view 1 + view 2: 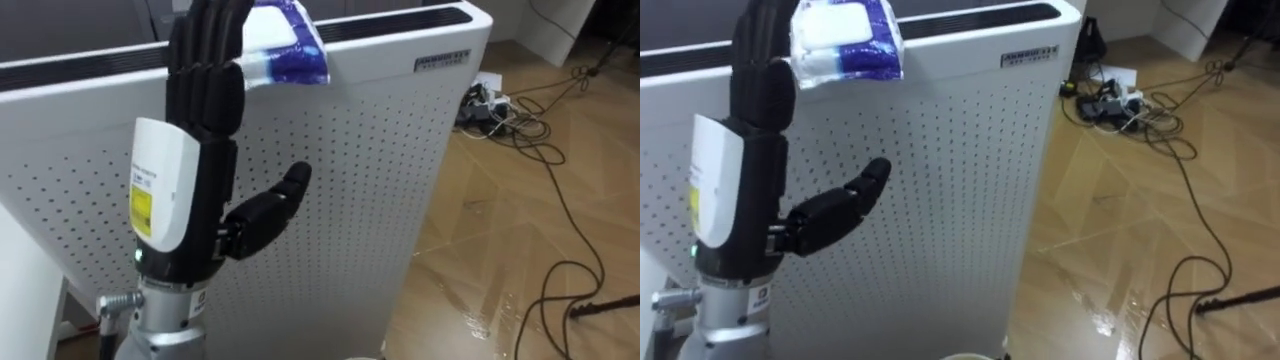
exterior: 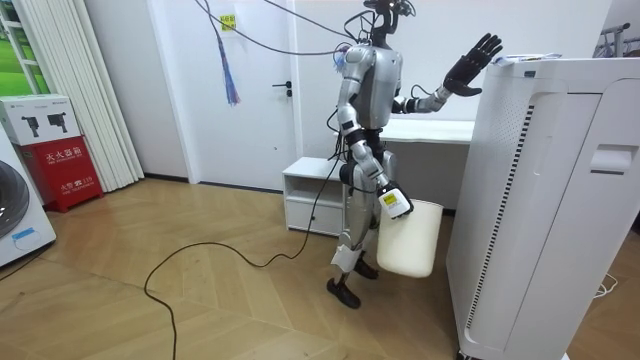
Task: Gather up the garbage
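1. The robot stands on a wooden floor (image 1: 520, 220) close against a tall white air purifier (image 1: 380, 170). The purifier's front is a panel of small perforations, and a dark slotted grille (image 1: 400, 22) runs along its flat top.
2. The garbage, a crumpled white and blue packet (image 1: 285, 45), lies on the near edge of that top.
3. The left hand (image 1: 205, 100) is raised in front of the purifier with its back to the camera. Its fingers are straight and its thumb is spread to the side, and it holds nothing. Its fingertips reach the top edge just beside the packet; I cannot tell whether they touch it.
4. In the room view the right hand (image 2: 393, 203) hangs low at the rim of a white bin (image 2: 412, 245) carried at the robot's side. It grips the bin.
5. Past the purifier, a tangle of plugs and cables (image 1: 490, 100) lies on the floor.
6. Behind the robot are a white counter (image 2: 435, 130), a low white cabinet (image 2: 312, 195) and a white door (image 2: 260, 90). A red box (image 2: 58, 150) stands by pale curtains (image 2: 75, 90).
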Tool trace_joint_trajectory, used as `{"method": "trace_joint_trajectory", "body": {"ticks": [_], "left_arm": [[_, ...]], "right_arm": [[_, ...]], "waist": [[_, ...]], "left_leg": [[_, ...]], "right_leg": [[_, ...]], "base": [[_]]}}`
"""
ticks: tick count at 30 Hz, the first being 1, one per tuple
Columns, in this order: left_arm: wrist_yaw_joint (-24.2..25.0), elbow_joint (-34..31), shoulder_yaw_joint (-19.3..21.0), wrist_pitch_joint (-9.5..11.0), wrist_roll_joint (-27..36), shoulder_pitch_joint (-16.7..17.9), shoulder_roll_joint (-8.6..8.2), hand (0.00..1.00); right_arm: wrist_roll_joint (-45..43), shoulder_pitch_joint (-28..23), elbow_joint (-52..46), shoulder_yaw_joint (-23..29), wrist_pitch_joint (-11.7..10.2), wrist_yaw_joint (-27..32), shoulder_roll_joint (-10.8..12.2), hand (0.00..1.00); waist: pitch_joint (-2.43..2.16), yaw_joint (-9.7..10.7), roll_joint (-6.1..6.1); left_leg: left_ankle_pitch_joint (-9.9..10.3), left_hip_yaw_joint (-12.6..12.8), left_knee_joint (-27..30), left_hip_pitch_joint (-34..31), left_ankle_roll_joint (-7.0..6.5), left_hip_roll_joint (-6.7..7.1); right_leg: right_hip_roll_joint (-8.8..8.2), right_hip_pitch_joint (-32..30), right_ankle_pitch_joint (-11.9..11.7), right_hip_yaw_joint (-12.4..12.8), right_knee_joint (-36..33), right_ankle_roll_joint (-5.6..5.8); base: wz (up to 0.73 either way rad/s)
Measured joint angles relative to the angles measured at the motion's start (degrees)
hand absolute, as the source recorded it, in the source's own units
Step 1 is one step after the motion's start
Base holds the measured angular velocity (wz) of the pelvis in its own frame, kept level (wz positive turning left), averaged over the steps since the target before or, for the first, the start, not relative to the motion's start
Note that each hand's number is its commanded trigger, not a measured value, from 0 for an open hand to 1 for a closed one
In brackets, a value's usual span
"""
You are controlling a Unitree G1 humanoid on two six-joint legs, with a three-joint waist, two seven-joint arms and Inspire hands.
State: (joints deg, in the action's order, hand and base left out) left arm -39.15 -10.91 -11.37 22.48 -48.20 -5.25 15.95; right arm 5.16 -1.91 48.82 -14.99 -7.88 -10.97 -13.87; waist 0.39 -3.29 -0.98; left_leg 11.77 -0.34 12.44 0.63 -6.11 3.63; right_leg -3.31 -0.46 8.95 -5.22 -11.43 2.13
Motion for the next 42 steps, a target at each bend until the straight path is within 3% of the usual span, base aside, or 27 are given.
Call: {"method": "trace_joint_trajectory", "body": {"ticks": [7, 13, 19, 26, 29, 42], "left_arm": [[0.82, -0.91, 0.19, -1.09, -4.58, -0.01, 0.61, 0.00], [0.52, -0.92, 1.30, -1.49, -4.52, -0.01, 1.77, 0.00], [0.08, -1.74, 4.40, -2.43, -4.55, 0.00, 3.35, 0.00], [-0.44, -3.93, 6.22, -3.13, -6.08, 0.03, 5.25, 0.00], [-0.18, -4.47, 6.59, -4.32, -6.70, 0.03, 5.31, 0.00], [1.18, -4.89, 6.67, -6.35, -7.84, 0.05, 5.56, 0.00]], "right_arm": [[-1.26, -0.55, -0.01, 0.03, -0.01, -1.38, 0.51, 1.00], [-1.24, -0.59, -0.51, 0.17, 0.00, -1.67, 0.47, 1.00], [-2.64, -2.24, -5.03, 0.71, 0.04, -1.70, -0.12, 1.00], [-3.79, -2.80, -5.29, 0.74, 0.04, -2.46, -0.12, 1.00], [-4.57, -3.25, -5.32, 0.79, 0.39, -2.76, -0.12, 1.00], [-5.67, -4.61, -5.28, 1.05, 0.49, -2.96, -0.12, 1.00]], "waist": [[0.00, 0.14, -0.09], [0.12, 0.09, 0.20], [0.20, -0.06, 1.42], [-0.23, -0.28, 2.59], [-0.44, -0.28, 2.92], [-0.32, 0.01, 3.13]], "left_leg": [[-0.07, -0.11, -1.73, 2.89, 0.11, -0.20], [-0.06, -0.04, -1.79, 2.90, 0.11, -0.21], [-0.05, -0.04, -2.30, 2.90, 0.13, -0.24], [-0.05, 0.03, -2.51, 3.04, 0.13, -0.21], [-0.06, 0.07, -2.51, 3.06, 0.14, -0.21], [-0.07, 0.19, -2.50, 3.22, 0.16, -0.23]], "right_leg": [[0.33, 3.49, -0.65, -0.38, 2.91, -0.03], [0.36, 3.46, -0.67, -0.58, 2.89, -0.03], [0.38, 3.29, -0.84, -0.84, 2.85, 0.07], [0.34, 3.31, -0.89, -0.85, 2.86, 0.14], [0.32, 3.31, -0.89, -0.84, 2.87, 0.14], [0.34, 3.38, -0.92, -0.08, 2.81, 0.15]], "base": [[0.00], [0.00], [0.01], [0.00], [0.00], [0.00]]}}
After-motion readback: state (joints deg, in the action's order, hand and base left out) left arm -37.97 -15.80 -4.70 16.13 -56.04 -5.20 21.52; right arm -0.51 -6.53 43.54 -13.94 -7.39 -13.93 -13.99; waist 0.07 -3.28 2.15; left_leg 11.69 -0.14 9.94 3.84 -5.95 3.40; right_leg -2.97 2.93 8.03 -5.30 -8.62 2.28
